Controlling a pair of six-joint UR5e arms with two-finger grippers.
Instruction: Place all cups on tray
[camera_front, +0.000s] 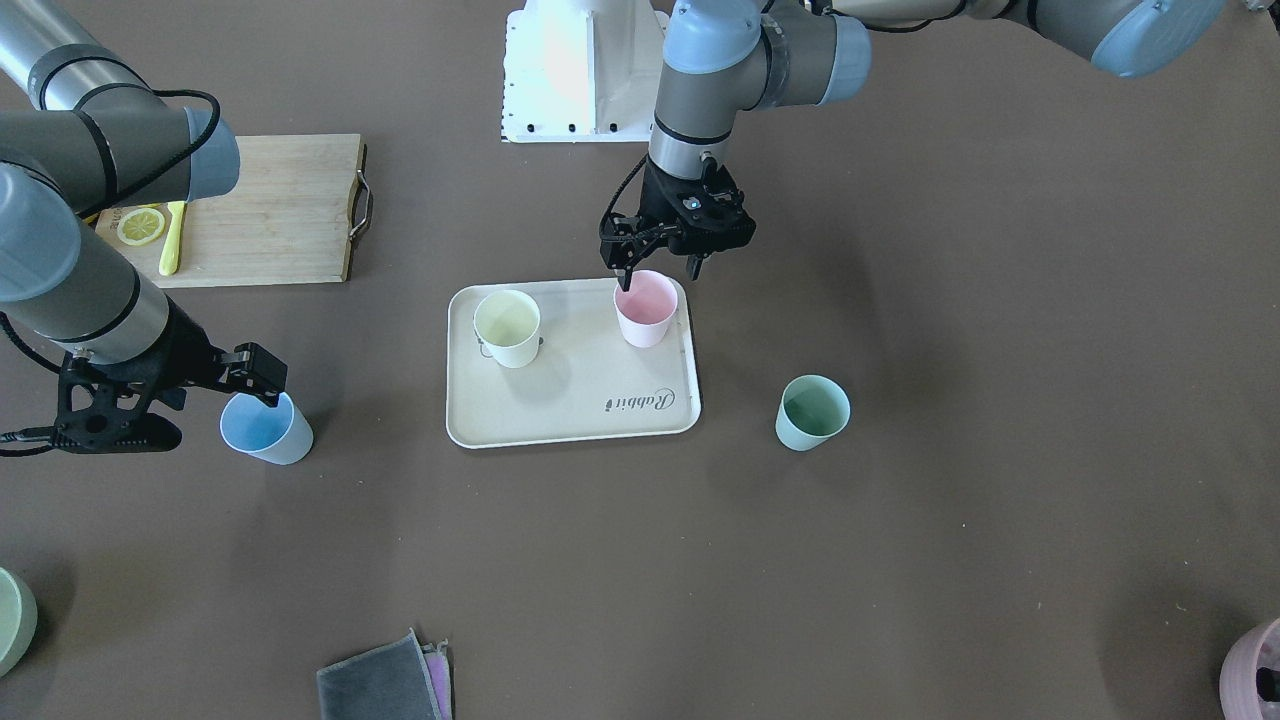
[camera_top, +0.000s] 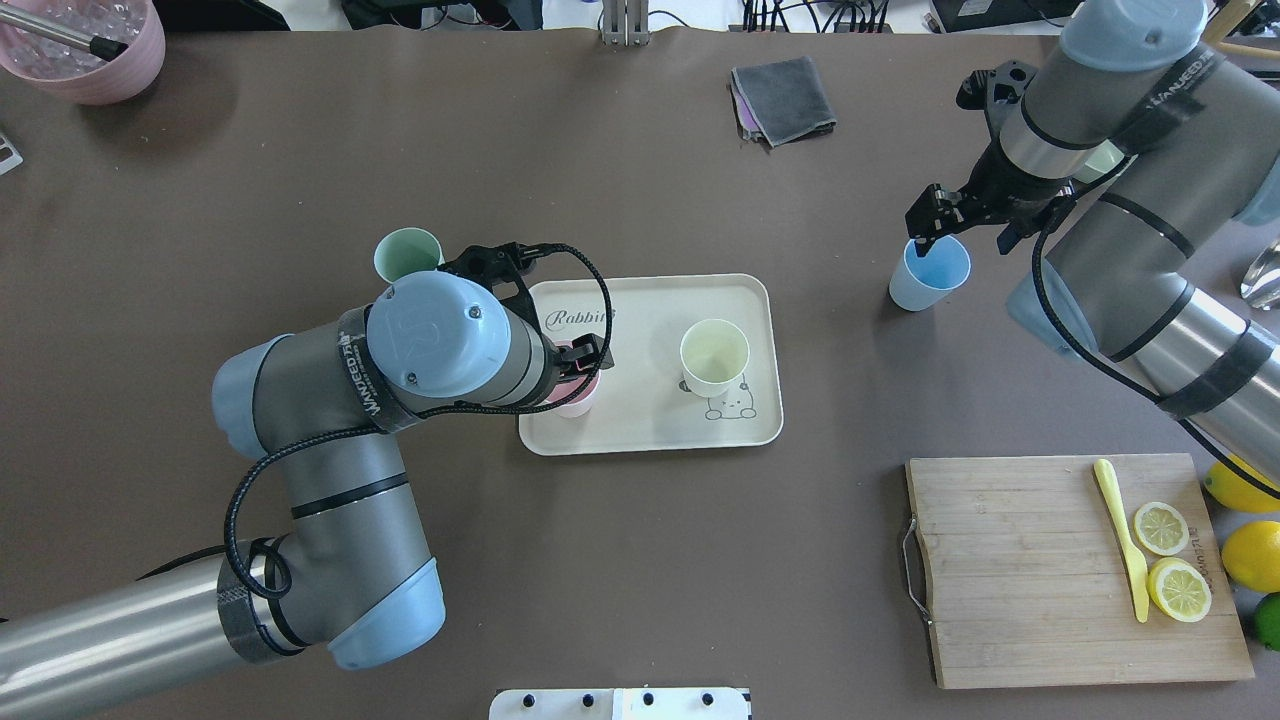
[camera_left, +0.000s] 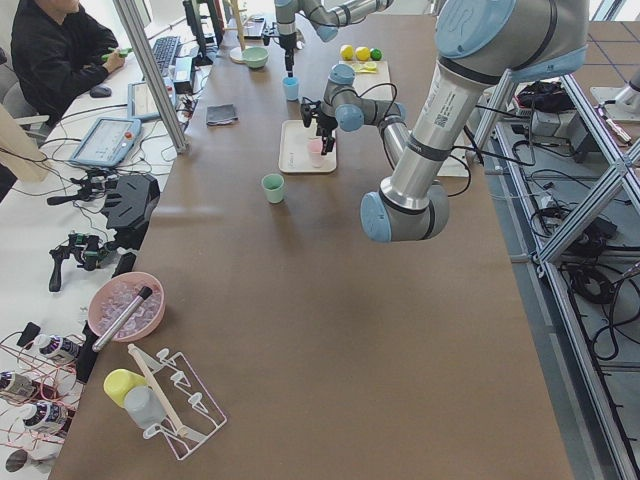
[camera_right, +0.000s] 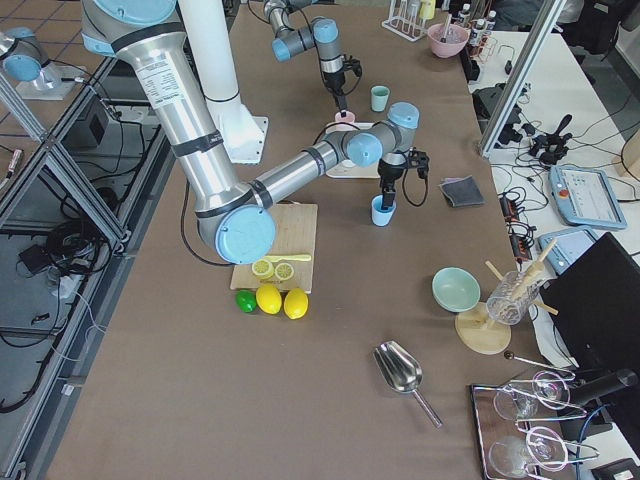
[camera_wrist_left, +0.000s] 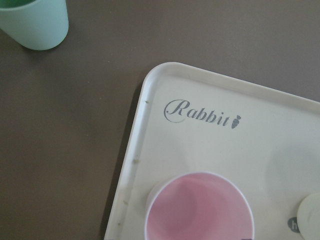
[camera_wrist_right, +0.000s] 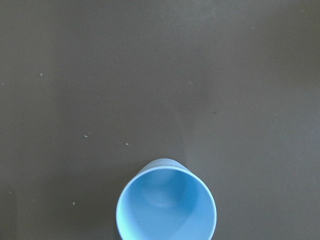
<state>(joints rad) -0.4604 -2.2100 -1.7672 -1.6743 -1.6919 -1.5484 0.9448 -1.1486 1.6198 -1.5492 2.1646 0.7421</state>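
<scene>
Seen from overhead, the mint green cup (camera_top: 408, 255) stands on the bare table (camera_top: 300, 180) just off the far left corner of the tray (camera_top: 650, 425), one of two cups not yet moved. Beside it the left gripper (camera_front: 657, 275) hangs over the pink cup (camera_front: 645, 308), which sits upright on the tray near its left rim. From the front the jaws stand apart about the cup's mouth, one tip at the rim and the other just outside, so I judge this the letting-go of that cup. The next move there calls for closing on the cup again. The pale yellow cup (camera_top: 714, 357) sits on the tray's right half. Well to the right, the blue cup (camera_top: 930, 272) stands on the table with the right gripper (camera_top: 960, 242) spread over it, one tip dipping at its mouth. It needs to close on the wall and carry the cup to the tray's free middle. The left arm (camera_top: 330, 470) hides most of the pink cup from overhead. Neither wrist camera shows its own fingers, and whether any tip touches a cup I cannot tell.
</scene>
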